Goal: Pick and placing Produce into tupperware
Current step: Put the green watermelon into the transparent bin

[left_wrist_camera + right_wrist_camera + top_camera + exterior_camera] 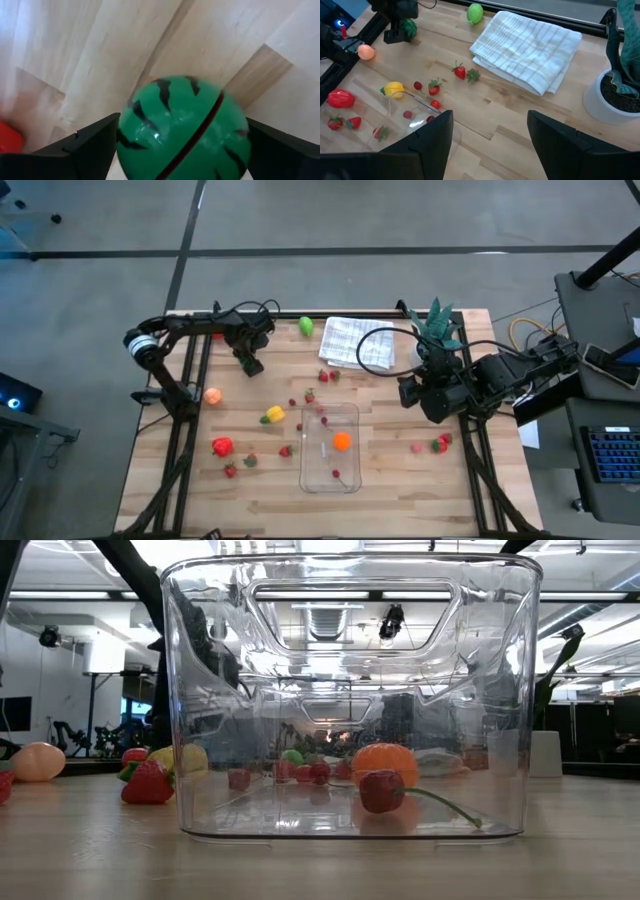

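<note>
A striped dark-green melon rests on the wooden table at the far left. My left gripper points down over it, open, with one finger on either side of it. The clear tupperware stands at the middle near side and holds an orange fruit and a cherry. Other produce lies scattered to its left: a yellow piece, a red one, a peach-coloured one and small strawberries. My right gripper hangs open above the table's right side, holding nothing. My left gripper comes at the melon from above, pointing down, its fingers close beside the melon's two sides. The melon sits on the table. I cannot tell whether the fingers touch it.
A folded white cloth lies at the far middle, with a lime-green fruit to its left. A spiky plant in a white pot stands at the far right. More strawberries lie right of the tupperware.
</note>
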